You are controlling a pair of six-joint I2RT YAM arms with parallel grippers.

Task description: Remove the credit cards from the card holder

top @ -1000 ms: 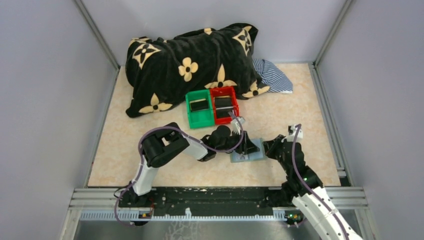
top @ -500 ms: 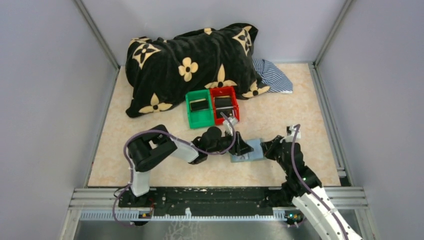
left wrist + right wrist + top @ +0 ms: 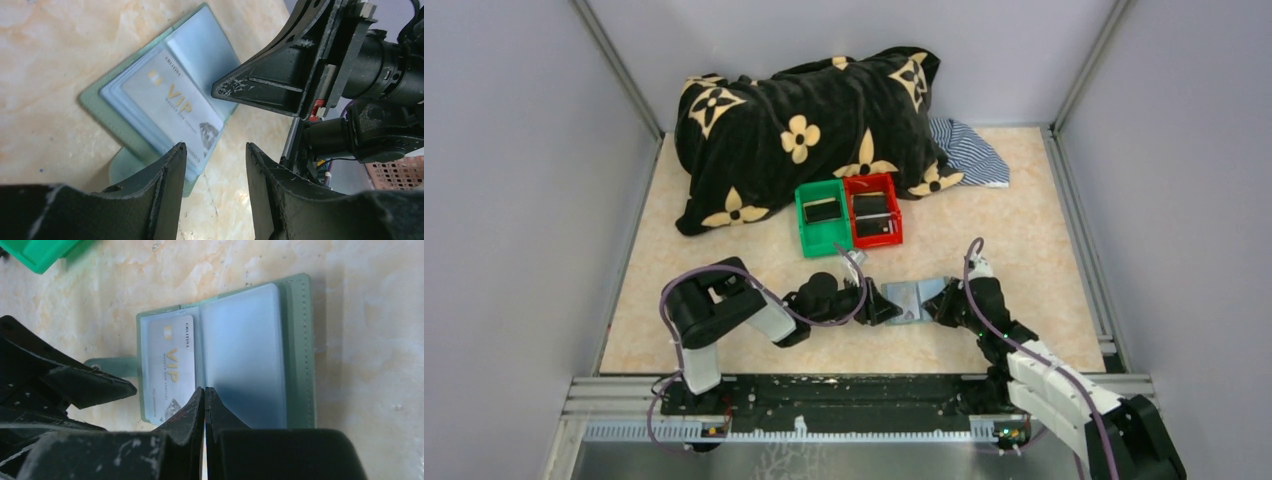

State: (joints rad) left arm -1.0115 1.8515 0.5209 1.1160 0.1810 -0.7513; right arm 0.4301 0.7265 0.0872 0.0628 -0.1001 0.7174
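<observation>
Beside card holder point(image 3: 299, 340): left claw point(image 3: 215, 150) low, parted (right claw point(image 3: 205, 390) closed).

Plain pale grey walls point(image 3: 514, 200) close in three sides of a beige marbled tabletop point(image 3: 1024, 220). At the back lies a heaped black blanket point(image 3: 804, 110) with cream flowers, a striped cloth point(image 3: 972, 155) touching its right end. The light is soft and even.

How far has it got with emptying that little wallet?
Partly there. What look like dark cards already lie in the green bin and red bin. The card holder lies open, the shut right gripper at its fold, the open left gripper empty beside it. Left: a pale VIP card sits in its sleeve.
</observation>
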